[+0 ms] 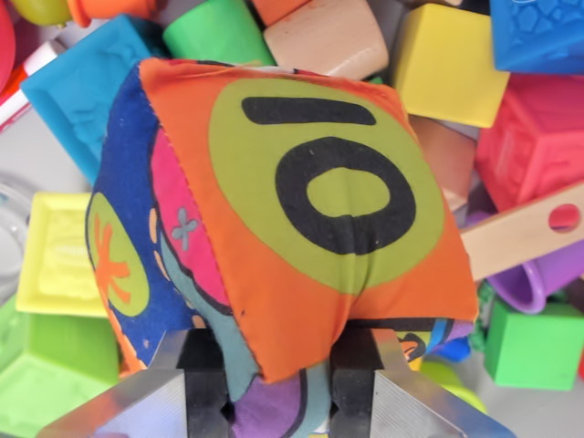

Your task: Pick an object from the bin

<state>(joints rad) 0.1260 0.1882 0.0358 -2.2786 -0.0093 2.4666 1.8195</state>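
A soft fabric cube (301,210) fills the middle of the wrist view. Its orange face carries a green disc with a black "10"; its side is blue and pink with a green patch. My gripper (278,388) sits at the bottom edge, shut on the cube's lower corner, which is squeezed between the two dark fingers (205,379). The cube hangs above the pile of toys in the bin and hides much of it.
Toy blocks crowd the bin beneath: a blue block (78,87) at upper left, yellow-green ones (59,255) at left, a wooden block (328,36), a yellow cube (452,64), a red-pink block (538,146), a purple cup (538,283), a green brick (534,342).
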